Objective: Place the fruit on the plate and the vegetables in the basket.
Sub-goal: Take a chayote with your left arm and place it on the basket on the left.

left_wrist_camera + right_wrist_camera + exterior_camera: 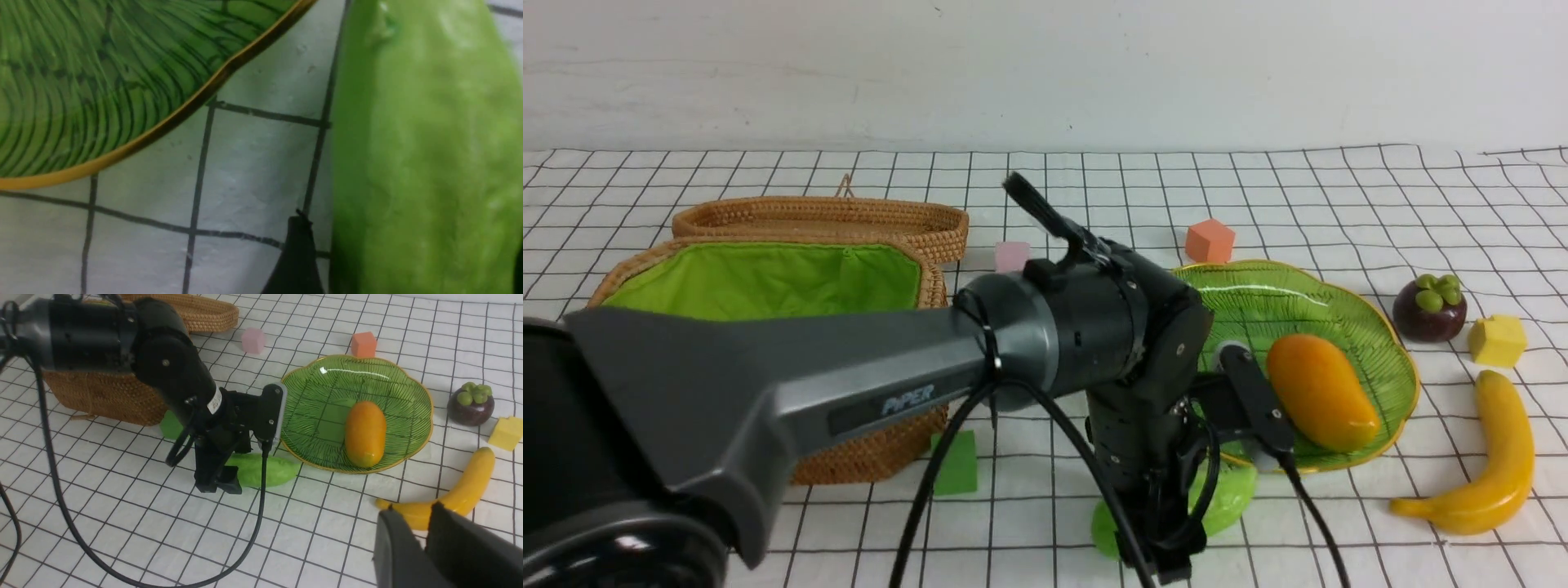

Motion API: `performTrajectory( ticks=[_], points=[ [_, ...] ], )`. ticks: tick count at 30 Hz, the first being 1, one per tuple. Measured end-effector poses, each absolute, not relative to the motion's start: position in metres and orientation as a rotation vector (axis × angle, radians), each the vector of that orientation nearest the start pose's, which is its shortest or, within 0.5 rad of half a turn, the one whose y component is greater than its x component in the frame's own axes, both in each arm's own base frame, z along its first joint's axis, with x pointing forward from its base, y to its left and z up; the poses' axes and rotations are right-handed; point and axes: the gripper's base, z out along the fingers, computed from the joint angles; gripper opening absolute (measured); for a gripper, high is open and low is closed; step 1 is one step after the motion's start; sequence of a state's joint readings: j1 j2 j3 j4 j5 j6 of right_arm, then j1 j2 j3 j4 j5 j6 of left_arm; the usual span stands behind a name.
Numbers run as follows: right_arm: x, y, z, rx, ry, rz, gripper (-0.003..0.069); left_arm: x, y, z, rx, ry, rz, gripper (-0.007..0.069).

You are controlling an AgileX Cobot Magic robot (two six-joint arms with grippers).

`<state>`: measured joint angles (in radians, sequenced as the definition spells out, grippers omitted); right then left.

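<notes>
A pale wall [1045,73] stands behind a worktop [135,522] spread with a white cloth ruled in dark lines, and the green plate [1307,302] makes a good landmark. The mango [1319,392] lies on it. To the plate's right are the mangosteen [1429,310] and, nearer the robot, the banana [1503,457]; both fruits are on the cloth. The basket [874,457] is to the plate's left, its green lining partly hidden by the left arm [874,367]. The gourd [282,471] lies on the near side of the plate, close to the rim.

The left tool [236,463] has its fingers apart, one on each side of the gourd, with a slim gap showing on one side, so I judge a grasp is being set up. The right tool [413,506] shows only blurred fingertips in its own wrist view; I cannot tell whether they are together or slightly apart.

The gourd is broad and rounded, so closing off-centre could roll it towards the plate or squeeze it out. Lifting with a sideways drift might catch the gold rim and tip the dish, sending the mango rolling. The hanging cable [263,506] passes across the gourd in the right wrist view and could snag as the arm swings towards the basket. A shallow hold might drop the gourd on the basket's wall.
</notes>
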<state>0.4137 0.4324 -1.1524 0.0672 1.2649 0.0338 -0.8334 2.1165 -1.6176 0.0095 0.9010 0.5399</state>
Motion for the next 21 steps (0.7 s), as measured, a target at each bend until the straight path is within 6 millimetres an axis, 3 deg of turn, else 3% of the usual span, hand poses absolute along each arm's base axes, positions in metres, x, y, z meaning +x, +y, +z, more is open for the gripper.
performTrajectory(
  ticks=[2,5,11,15,17,18,21],
  points=[
    [-0.003,0.005,0.433,-0.406,2.005,0.359,0.0144,0.298,-0.326,0.168,1.854,2.237,-0.017,0.0567],
    [-0.003,0.005,0.433,-0.406,2.005,0.359,0.0142,0.298,-0.324,0.167,1.834,2.273,-0.005,0.0402],
    [-0.003,0.005,0.433,-0.406,2.005,0.359,0.0143,0.291,-0.314,0.178,1.898,2.335,0.049,0.0407],
    [-0.004,0.005,0.433,-0.408,2.005,0.367,0.0144,0.281,-0.303,0.213,1.867,2.362,0.065,0.0407],
    [-0.005,0.008,0.433,-0.42,2.003,0.397,0.0144,0.272,-0.29,0.259,1.753,2.333,0.073,0.0407],
    [-0.005,0.008,0.433,-0.429,1.998,0.405,0.0144,0.27,-0.286,0.271,1.732,2.312,0.081,0.0407],
    [-0.006,0.014,0.439,-0.533,1.906,0.43,0.0144,0.262,-0.252,0.331,1.624,2.211,0.158,0.0407]
  ],
)
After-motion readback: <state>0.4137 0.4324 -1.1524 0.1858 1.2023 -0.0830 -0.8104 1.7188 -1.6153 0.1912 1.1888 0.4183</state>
